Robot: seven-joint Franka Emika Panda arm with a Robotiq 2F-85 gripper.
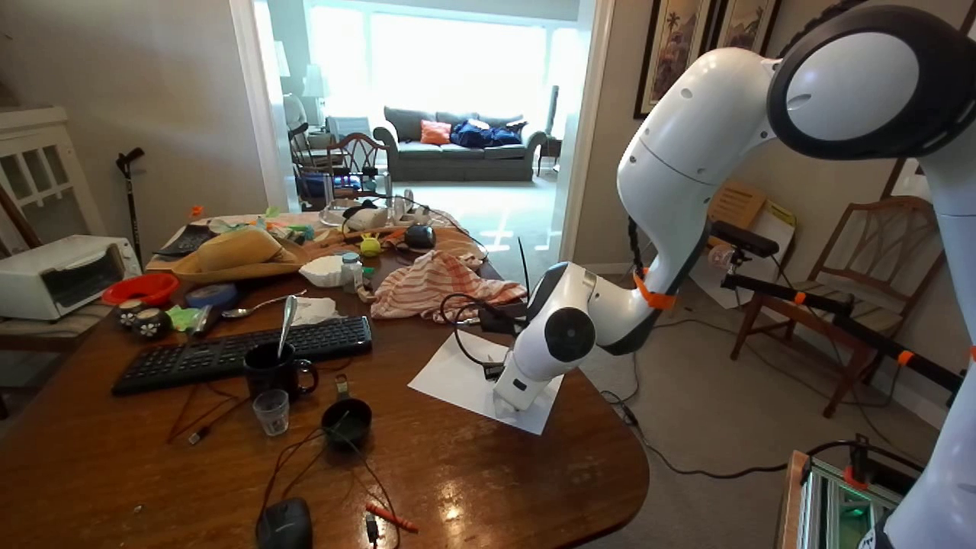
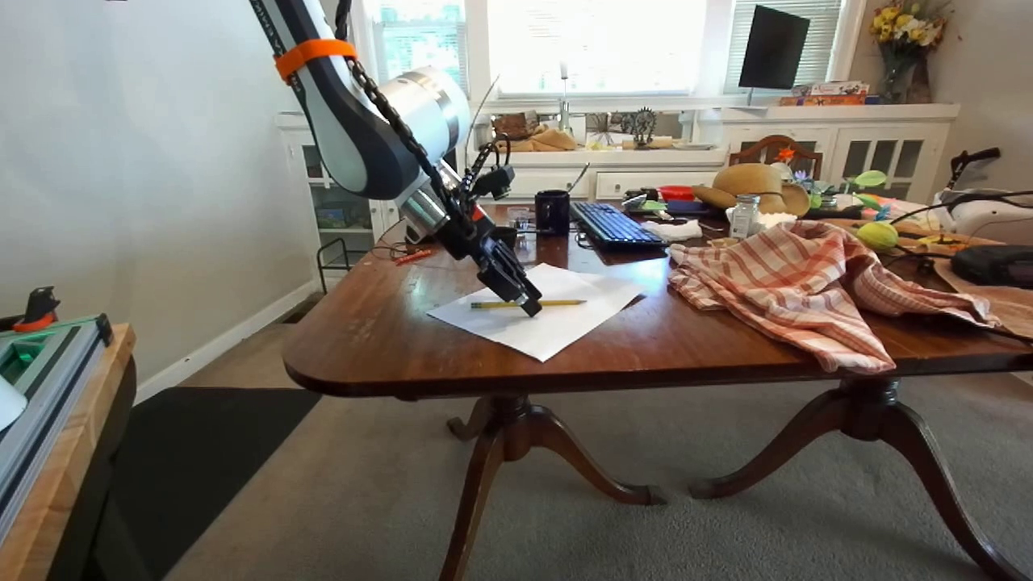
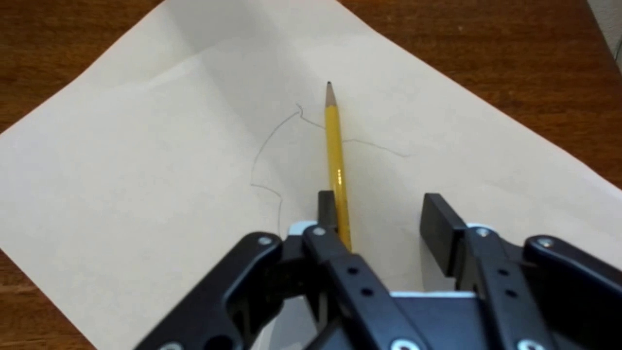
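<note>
A yellow pencil (image 3: pixel 334 141) lies on a white sheet of paper (image 3: pixel 146 184), its sharpened tip at the far end in the wrist view. Thin pencil lines run across the sheet. My gripper (image 3: pixel 382 214) is open, low over the paper. The left finger (image 3: pixel 327 209) is right beside the pencil and may touch it; a wide gap separates the right finger from it. Part of the pencil's rear is hidden by the left finger. In an exterior view the pencil (image 2: pixel 565 303) crosses behind the gripper (image 2: pixel 531 303). Elsewhere, the arm hides the fingers over the paper (image 1: pixel 450 374).
A striped cloth (image 2: pixel 775 274) lies beside the paper on the wooden table (image 1: pixel 473 488). Also there are a keyboard (image 1: pixel 229 351), a black mug (image 1: pixel 267 374) with a spoon, a clear cup (image 1: pixel 271 412), a dark bowl (image 1: pixel 347 427) and a mouse (image 1: pixel 284 524) with its cable.
</note>
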